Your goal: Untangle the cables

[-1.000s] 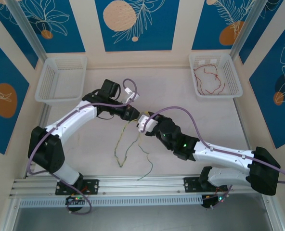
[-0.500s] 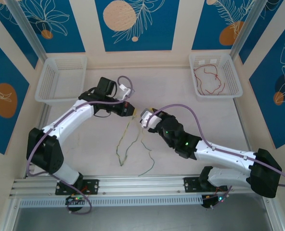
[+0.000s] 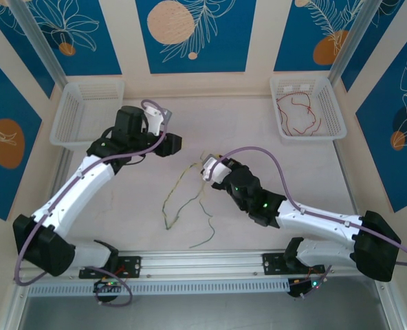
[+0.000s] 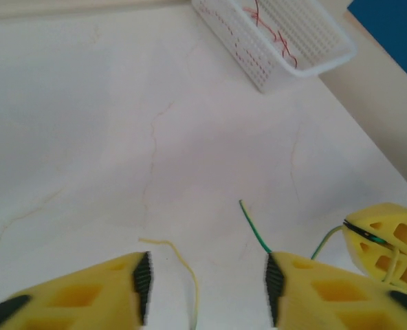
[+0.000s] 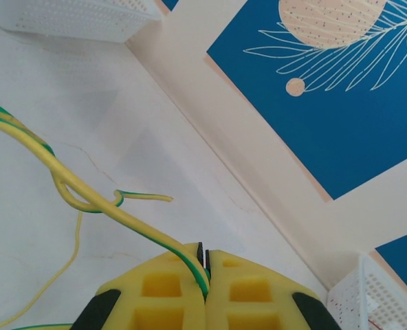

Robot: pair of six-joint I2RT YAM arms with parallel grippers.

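A: Where are the cables?
B: The green and yellow cables [image 5: 25, 143] lie looped together mid-table [image 3: 258, 130]. The red cable [image 3: 296, 113] sits in the far right basket [image 3: 306, 137].
A: And the grippers?
B: The right gripper [image 5: 204, 268] pinches a green-and-yellow strand. The left gripper [image 4: 207, 275] hangs spread, holding nothing.

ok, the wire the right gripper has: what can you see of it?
The wire is thin and limp, striped yellow and green, and looks plastic-coated. The right gripper is shut on one stretch of it. From there it runs up and to the left. Partway along it forms a small loop or knot, with a short free end pointing right. Its far part leaves the right wrist view at the left edge.
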